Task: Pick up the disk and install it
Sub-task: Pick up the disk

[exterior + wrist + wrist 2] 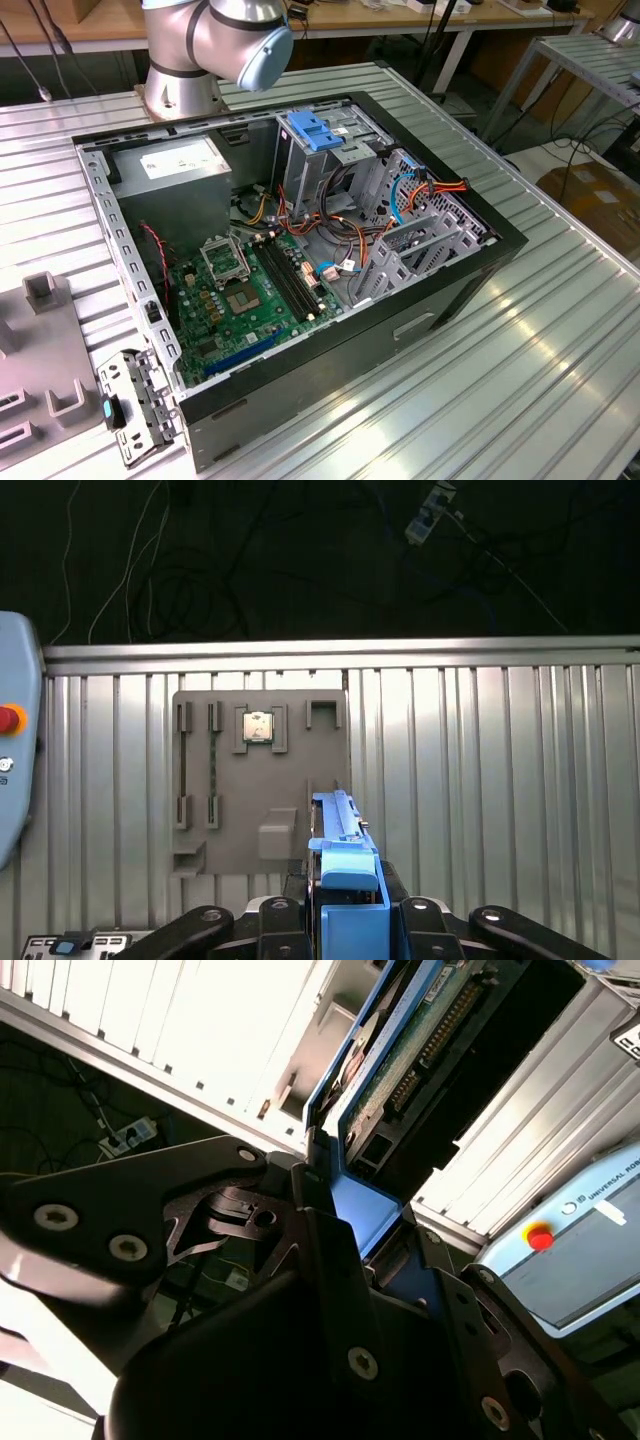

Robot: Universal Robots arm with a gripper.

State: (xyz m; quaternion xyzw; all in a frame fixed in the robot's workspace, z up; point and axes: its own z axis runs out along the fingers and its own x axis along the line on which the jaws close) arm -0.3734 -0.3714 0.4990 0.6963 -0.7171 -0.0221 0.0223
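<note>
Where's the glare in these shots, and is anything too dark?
Second wrist view: ribbed table blown out white, hand a dark mass. First wrist view: disk well lit, black beyond the table's edge. Exterior view: even light, mild sheen on the table.

The disk (348, 875), blue-railed, stands edge-on, gripped in the end effector (347, 915).

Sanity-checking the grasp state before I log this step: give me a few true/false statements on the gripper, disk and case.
1. The gripper is shut on the disk. True.
2. The computer case is closed up. False: its side is open and the motherboard is exposed.
3. A chip sits in the grey fixture plate. True.
4. The disk lies flat on the ribbed table. False: it is held edge-on between the fingers, above the table.
</note>
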